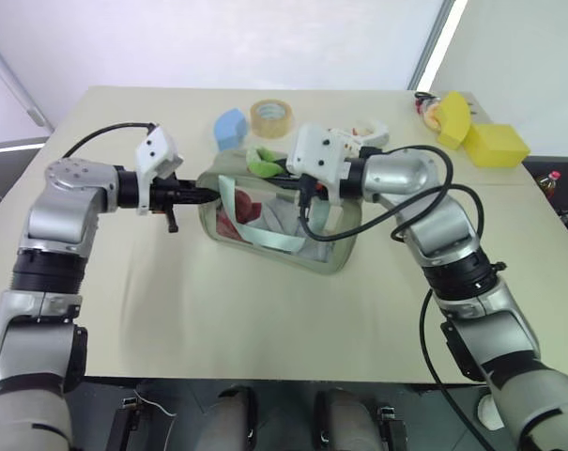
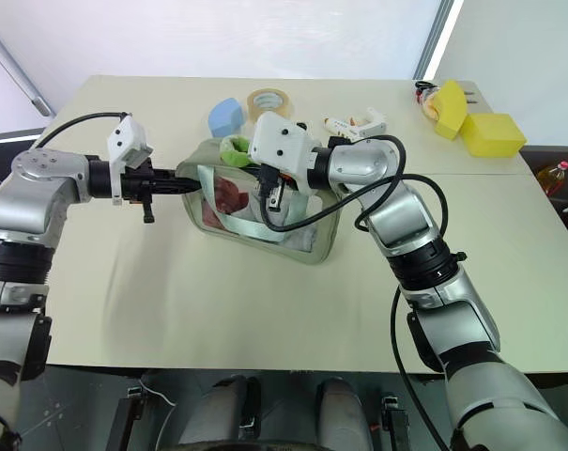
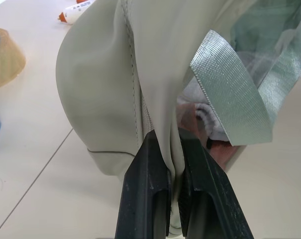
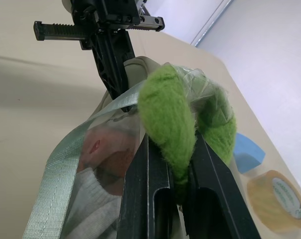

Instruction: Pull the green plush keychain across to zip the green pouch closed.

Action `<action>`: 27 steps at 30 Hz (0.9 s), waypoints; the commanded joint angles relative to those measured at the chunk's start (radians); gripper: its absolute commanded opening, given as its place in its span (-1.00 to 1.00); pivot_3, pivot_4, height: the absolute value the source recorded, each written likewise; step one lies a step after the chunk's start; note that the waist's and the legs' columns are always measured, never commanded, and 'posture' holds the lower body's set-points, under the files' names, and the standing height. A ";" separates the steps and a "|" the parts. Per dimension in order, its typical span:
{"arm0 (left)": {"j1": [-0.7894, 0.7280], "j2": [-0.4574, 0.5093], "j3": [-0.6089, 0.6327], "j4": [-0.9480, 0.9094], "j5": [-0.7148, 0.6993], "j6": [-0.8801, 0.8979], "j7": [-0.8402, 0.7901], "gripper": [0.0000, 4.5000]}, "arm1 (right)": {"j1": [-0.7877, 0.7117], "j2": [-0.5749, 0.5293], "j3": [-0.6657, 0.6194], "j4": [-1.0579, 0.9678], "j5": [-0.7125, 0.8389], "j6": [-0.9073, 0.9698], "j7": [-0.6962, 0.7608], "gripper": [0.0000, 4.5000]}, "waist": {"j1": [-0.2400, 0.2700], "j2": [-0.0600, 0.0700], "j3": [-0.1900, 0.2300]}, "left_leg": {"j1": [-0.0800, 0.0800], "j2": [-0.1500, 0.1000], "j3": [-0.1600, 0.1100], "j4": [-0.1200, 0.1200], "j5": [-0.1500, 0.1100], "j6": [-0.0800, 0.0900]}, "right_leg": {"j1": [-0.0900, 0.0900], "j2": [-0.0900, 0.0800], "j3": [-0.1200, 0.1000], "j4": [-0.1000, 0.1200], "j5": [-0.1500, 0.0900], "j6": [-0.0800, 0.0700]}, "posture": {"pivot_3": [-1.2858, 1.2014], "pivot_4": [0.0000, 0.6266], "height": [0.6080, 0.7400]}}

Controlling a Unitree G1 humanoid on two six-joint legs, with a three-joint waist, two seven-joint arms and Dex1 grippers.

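Note:
The green pouch (image 1: 255, 218) lies mid-table, a pale sage fabric bag with clear sides and a mint ribbon strap (image 3: 230, 94). My left gripper (image 1: 207, 196) is shut on a fold of fabric at the pouch's left end, and the left wrist view shows the black fingers (image 3: 145, 184) pinching that fold. The green plush keychain (image 4: 172, 119), lime and fuzzy, sits at the pouch's top edge (image 1: 261, 160). My right gripper (image 4: 171, 138) is shut on the keychain, reaching in from the right over the pouch's top. The zipper itself is hidden by the plush and the grippers.
Behind the pouch are a light-blue sponge (image 1: 230, 128) and a tape roll (image 1: 271, 118). A white tool (image 2: 359, 123) lies beyond my right wrist. Yellow sponge blocks (image 1: 495, 144) sit at the far right corner. Bare table stretches in front of the pouch.

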 commanded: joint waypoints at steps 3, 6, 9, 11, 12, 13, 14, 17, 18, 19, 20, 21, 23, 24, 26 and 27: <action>0.000 0.026 0.017 -0.077 -0.023 -0.008 -0.034 -1.00 | -0.011 0.021 -0.060 -0.065 0.077 0.104 0.006 -0.66 | 0.000 0.000 0.000 | 0.000 0.000 0.000 0.000 0.000 0.000 | 0.000 0.000 0.000 0.000 0.000 0.000 | 0.03 -0.52 1.00; 0.010 0.026 0.020 -0.088 -0.022 -0.005 -0.031 -1.00 | -0.015 0.016 -0.077 -0.088 0.085 0.134 -0.009 -0.06 | 0.001 0.000 0.000 | 0.000 0.000 0.000 0.000 0.000 0.000 | 0.000 0.000 0.000 0.000 0.000 0.000 | 0.03 -0.52 1.00; 0.018 0.021 0.023 -0.093 -0.022 -0.002 -0.024 -1.00 | -0.018 0.018 -0.090 -0.109 0.106 0.174 -0.019 0.37 | 0.003 0.000 0.000 | 0.000 0.000 0.000 0.000 0.000 0.000 | 0.000 0.000 0.000 0.000 0.000 0.000 | 0.03 -0.52 1.00; 0.024 0.016 0.018 -0.090 -0.015 -0.014 -0.021 -1.00 | -0.015 0.023 -0.097 -0.123 0.135 0.210 -0.015 0.37 | 0.003 0.000 0.000 | 0.000 0.000 0.000 0.000 0.000 0.000 | 0.000 0.000 0.000 0.000 0.000 0.000 | 0.03 -0.52 1.00; 0.024 0.014 0.016 -0.090 -0.014 -0.016 -0.020 -1.00 | -0.014 0.027 -0.100 -0.130 0.153 0.232 -0.012 0.37 | 0.003 0.000 0.000 | 0.000 0.000 0.000 0.000 0.000 0.000 | 0.000 0.000 0.000 0.000 0.000 0.000 | 0.03 -0.52 1.00; 0.024 0.013 0.014 -0.090 -0.013 -0.018 -0.019 -1.00 | -0.014 0.032 -0.105 -0.136 0.170 0.252 -0.011 0.37 | 0.003 0.000 0.000 | 0.000 0.000 0.000 0.000 0.000 0.000 | 0.000 0.000 0.000 0.000 0.000 0.000 | 0.03 -0.52 1.00; 0.025 0.012 0.014 -0.092 -0.014 -0.018 -0.017 -1.00 | -0.014 0.037 -0.112 -0.141 0.188 0.273 -0.013 0.37 | 0.002 0.000 0.000 | 0.000 0.000 0.000 0.000 0.000 0.000 | 0.000 0.000 0.000 0.000 0.000 0.000 | 0.03 -0.52 1.00; 0.028 0.012 0.013 -0.098 -0.015 -0.018 -0.015 -1.00 | -0.026 0.059 -0.143 -0.136 0.229 0.333 -0.041 0.02 | 0.003 0.000 0.000 | 0.000 0.000 0.000 0.000 0.000 0.000 | 0.000 0.000 0.000 0.000 0.000 0.000 | 0.03 -0.52 1.00; 0.029 0.012 0.014 -0.099 -0.015 -0.019 -0.015 -1.00 | -0.029 0.061 -0.148 -0.132 0.234 0.343 -0.049 -0.19 | 0.003 0.000 0.000 | 0.000 0.000 0.000 0.000 0.000 0.000 | 0.000 0.000 0.000 0.000 0.000 0.000 | 0.03 -0.52 1.00; 0.029 0.011 0.014 -0.100 -0.015 -0.018 -0.013 -1.00 | -0.031 0.058 -0.147 -0.125 0.231 0.343 -0.053 -0.41 | 0.004 0.000 0.000 | 0.000 0.000 0.000 0.000 0.000 0.000 | 0.000 0.000 0.000 0.000 0.000 0.000 | 0.03 -0.52 1.00; 0.031 0.011 0.016 -0.103 -0.016 -0.017 -0.013 -1.00 | -0.031 0.054 -0.144 -0.121 0.227 0.340 -0.053 -0.65 | 0.004 0.000 0.000 | 0.000 0.000 0.000 0.000 0.000 0.000 | 0.000 0.000 0.000 0.000 0.000 0.000 | 0.03 -0.52 1.00; 0.033 0.011 0.017 -0.106 -0.017 -0.016 -0.011 -1.00 | -0.031 0.052 -0.143 -0.118 0.226 0.337 -0.054 -0.88 | 0.004 0.000 0.000 | 0.000 0.000 0.000 0.000 0.000 0.000 | 0.000 0.000 0.000 0.000 0.000 0.000 | 0.03 -0.52 1.00; 0.036 0.012 0.019 -0.110 -0.019 -0.015 -0.009 -1.00 | -0.032 0.048 -0.141 -0.116 0.226 0.334 -0.052 -0.98 | 0.004 0.000 0.000 | 0.000 0.000 0.000 0.000 0.000 0.000 | 0.000 0.000 0.000 0.000 0.000 0.000 | 0.03 -0.52 1.00; 0.036 0.012 0.020 -0.111 -0.020 -0.015 -0.008 -1.00 | -0.034 0.047 -0.141 -0.117 0.227 0.334 -0.052 -0.98 | 0.003 0.000 0.000 | 0.000 0.000 0.000 0.000 0.000 0.000 | 0.000 0.000 0.000 0.000 0.000 0.000 | 0.03 -0.52 1.00; 0.037 0.012 0.020 -0.113 -0.020 -0.015 -0.006 -1.00 | -0.037 0.045 -0.142 -0.119 0.229 0.335 -0.053 -0.98 | 0.003 0.000 0.000 | 0.000 0.000 0.000 0.000 0.000 0.000 | 0.000 0.000 0.000 0.000 0.000 0.000 | 0.03 -0.52 1.00; 0.038 0.012 0.021 -0.114 -0.020 -0.014 -0.006 -1.00 | -0.038 0.045 -0.143 -0.120 0.230 0.336 -0.054 -0.98 | 0.003 0.000 0.000 | 0.000 0.000 0.000 0.000 0.000 0.000 | 0.000 0.000 0.000 0.000 0.000 0.000 | 0.03 -0.52 1.00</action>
